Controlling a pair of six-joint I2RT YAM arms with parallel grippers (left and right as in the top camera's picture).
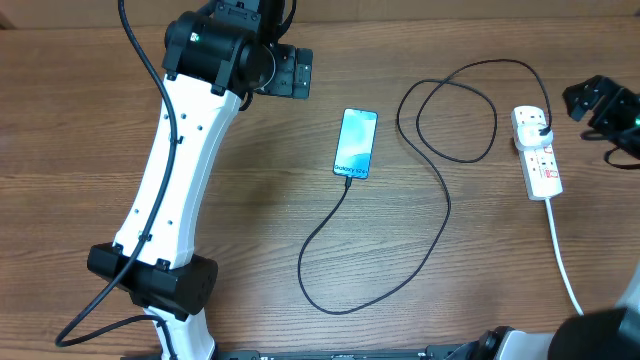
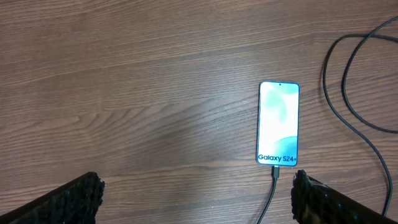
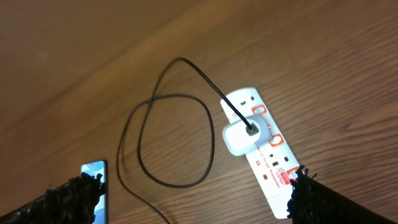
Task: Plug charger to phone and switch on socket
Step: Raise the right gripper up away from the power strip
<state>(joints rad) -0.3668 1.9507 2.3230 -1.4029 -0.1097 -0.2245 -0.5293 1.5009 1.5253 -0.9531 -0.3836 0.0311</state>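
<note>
Overhead: places the phone [image 1: 356, 143] flat and screen-up near the middle of the counter [image 1: 250, 220], a little toward the far edge; traces the charger [image 1: 440, 215] from the phone's near end, out in a wide bend toward the near edge, then through a loop to the socket [image 1: 538, 150] by the right edge; shows a white cord [image 1: 565, 265] running from the socket toward the near right corner; sets the left gripper [image 1: 300, 72] by the far edge, apart from the phone, and the right gripper [image 1: 588, 100] just beside the socket.

Left wrist only: reads "Galaxy S24+" on the screen; shows the connector tip [image 2: 275, 173] meeting the phone's end; frames two fingers wide apart, clamped on nothing.

Right wrist only: resolves a white adapter [image 3: 239, 138] seated in the socket, cable entering it, and red switch marks [image 3: 278, 140], on or off not readable; shows fingers likewise spread and empty.
</note>
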